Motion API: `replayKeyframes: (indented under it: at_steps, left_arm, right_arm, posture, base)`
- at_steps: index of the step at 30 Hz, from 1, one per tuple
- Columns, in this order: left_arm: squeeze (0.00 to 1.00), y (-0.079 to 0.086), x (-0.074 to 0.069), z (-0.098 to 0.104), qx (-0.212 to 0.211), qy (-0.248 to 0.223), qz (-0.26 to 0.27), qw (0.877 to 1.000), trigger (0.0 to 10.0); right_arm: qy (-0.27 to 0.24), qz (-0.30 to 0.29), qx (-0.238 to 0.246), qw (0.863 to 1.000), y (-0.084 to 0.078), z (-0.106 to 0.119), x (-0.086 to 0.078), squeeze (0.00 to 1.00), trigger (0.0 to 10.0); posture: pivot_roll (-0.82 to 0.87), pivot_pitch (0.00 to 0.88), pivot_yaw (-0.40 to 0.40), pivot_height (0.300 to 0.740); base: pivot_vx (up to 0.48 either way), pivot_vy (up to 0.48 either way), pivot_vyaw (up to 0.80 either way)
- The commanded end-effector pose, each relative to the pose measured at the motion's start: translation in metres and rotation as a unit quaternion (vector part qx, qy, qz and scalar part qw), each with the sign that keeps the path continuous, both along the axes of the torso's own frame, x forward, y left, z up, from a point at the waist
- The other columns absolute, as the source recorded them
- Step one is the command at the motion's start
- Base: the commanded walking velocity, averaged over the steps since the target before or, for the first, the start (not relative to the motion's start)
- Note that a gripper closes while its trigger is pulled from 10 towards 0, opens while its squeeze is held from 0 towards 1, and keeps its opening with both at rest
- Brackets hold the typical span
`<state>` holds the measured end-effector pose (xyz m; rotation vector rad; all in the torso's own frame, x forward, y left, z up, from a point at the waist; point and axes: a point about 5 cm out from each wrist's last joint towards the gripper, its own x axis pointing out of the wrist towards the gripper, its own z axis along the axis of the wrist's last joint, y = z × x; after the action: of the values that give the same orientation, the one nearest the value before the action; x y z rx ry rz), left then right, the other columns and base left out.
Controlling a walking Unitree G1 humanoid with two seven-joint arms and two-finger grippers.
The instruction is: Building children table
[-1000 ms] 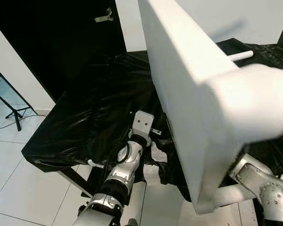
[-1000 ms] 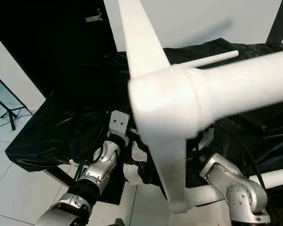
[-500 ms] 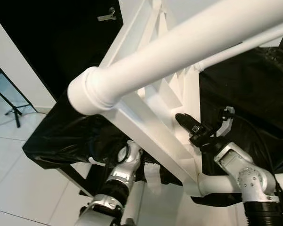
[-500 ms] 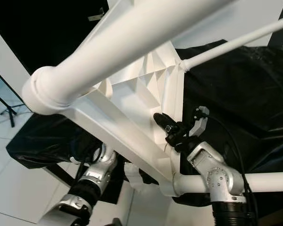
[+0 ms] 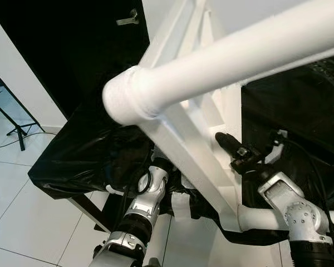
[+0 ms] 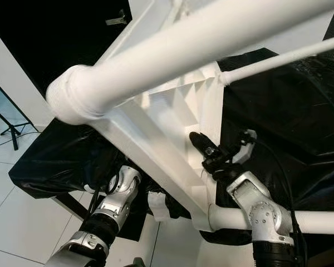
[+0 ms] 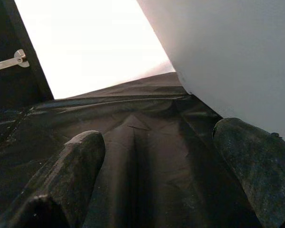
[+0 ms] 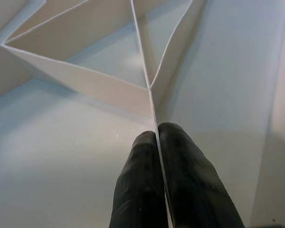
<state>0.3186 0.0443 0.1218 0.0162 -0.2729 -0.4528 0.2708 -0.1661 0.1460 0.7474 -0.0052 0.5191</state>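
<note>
Bench [image 5: 72,161], black-sheeted, at left. Left gripper [image 7: 156,171]: released, fingers spread over the sheet, low beside the white children table [image 6: 172,119]. Children table: held tilted above the bench, ribbed underside showing, one fitted leg [image 5: 211,67] thrusting toward the camera, a second leg [image 6: 278,58] behind. Right gripper [image 8: 156,142]: clenched on a thin rib [image 8: 145,71] of the underside. Risk: the thin rib could slip from that pinch and the table swing down. Containers: none seen.
</note>
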Motion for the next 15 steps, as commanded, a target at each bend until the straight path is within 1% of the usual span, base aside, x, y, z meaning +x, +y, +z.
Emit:
replayKeyframes:
  at_steps: [1, 2, 4, 9, 15]
  left_arm:
    - [0.00, 0.002, -0.001, -0.002, 0.001, -0.003, 0.001, 1.000, 10.0]
    - [0.00, 0.002, -0.001, -0.001, 0.001, -0.003, 0.000, 1.000, 10.0]
    - [0.00, 0.002, -0.001, -0.001, 0.001, -0.004, 0.000, 1.000, 10.0]
    - [0.00, 0.003, -0.001, -0.001, 0.001, -0.004, 0.000, 1.000, 10.0]
    - [0.00, 0.003, -0.001, -0.001, 0.002, -0.005, 0.000, 1.000, 10.0]
  right_arm:
    - [0.022, -0.079, 0.027, 0.996, -0.031, -0.012, -0.002, 0.00, 0.0]
    - [0.022, -0.087, 0.053, 0.995, -0.037, -0.016, -0.005, 0.00, 0.0]
    - [0.027, -0.089, 0.079, 0.993, -0.043, -0.023, -0.010, 0.00, 0.0]
    - [0.029, -0.083, 0.085, 0.993, -0.045, -0.028, -0.013, 0.00, 0.0]
    - [0.036, -0.062, 0.084, 0.994, -0.041, -0.032, -0.012, 0.00, 0.0]
  posture:
    - [0.08, 0.000, 0.114, 0.740]
    - [0.08, 0.000, 0.116, 0.740]
    - [0.08, 0.000, 0.118, 0.740]
    - [0.08, 0.000, 0.120, 0.740]
    - [0.08, 0.000, 0.120, 0.740]
  base:
    - [0.000, 0.000, 0.00]
    - [0.000, 0.000, 0.00]
    - [0.000, 0.000, 0.00]
    - [0.000, 0.000, 0.00]
    - [0.000, 0.000, 0.00]
